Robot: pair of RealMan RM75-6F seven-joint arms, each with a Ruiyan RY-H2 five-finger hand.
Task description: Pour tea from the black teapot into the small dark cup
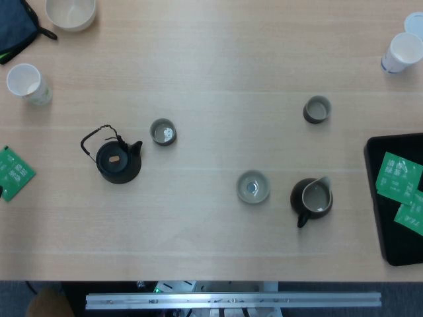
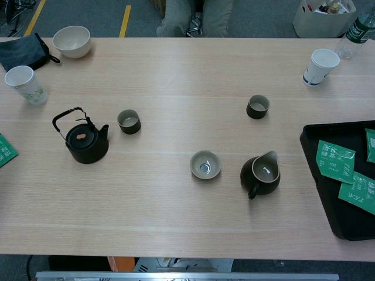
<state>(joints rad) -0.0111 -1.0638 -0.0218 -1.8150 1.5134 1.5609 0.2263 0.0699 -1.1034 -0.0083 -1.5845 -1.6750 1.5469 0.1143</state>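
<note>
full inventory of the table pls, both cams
teapot: 1, black, left of centre, lid on
small dark cups: 2, one right beside the teapot, one right of centre
pitcher: 1, dark, front right
shallow bowl: 1, pale, left of the pitcher
white bowl: 1, far left corner
paper cups: 2, white, far left and far right
tray: 1, black, right edge
tea packets: green, several on the tray, one at left edge
pouch: 1, dark, far left
hands: neither in view
</note>
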